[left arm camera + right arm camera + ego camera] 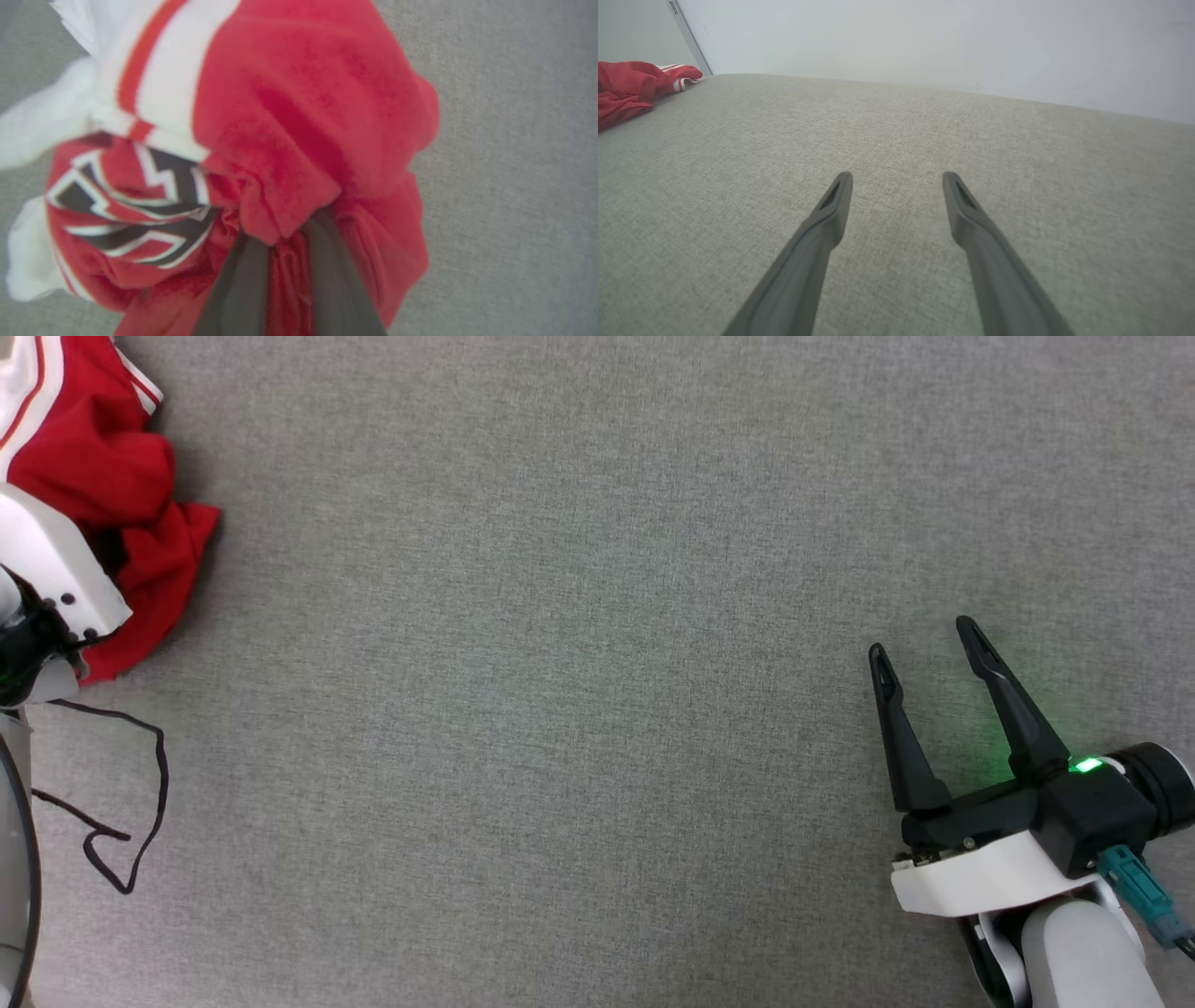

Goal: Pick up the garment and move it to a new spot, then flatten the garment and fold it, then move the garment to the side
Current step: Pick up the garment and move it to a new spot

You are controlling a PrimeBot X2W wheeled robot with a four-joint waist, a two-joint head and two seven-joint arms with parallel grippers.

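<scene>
Garment [103, 467]: crumpled in a red heap at ten o'clock of the head view, on grey cloth surface [560, 709], partly under a white wrist housing [47, 560]. From the left wrist, seen close: left gripper [289, 238] narrow, fingers [252, 284] sunk into red folds, garment pinched between them, tips buried. From the right wrist, seen far off at ten o'clock, below a pale wall [924, 42]. Red body, white sleeve cloth, red-and-white striped trim at eleven o'clock of the left wrist view. Black white-edged lettering [140, 205] at eight o'clock, too creased to read. Loose black cable [140, 784] at eight o'clock of the head view. At four o'clock, right gripper [922, 639] spread wide, holding nothing, green light [1085, 765] lit, well apart from the heap.
</scene>
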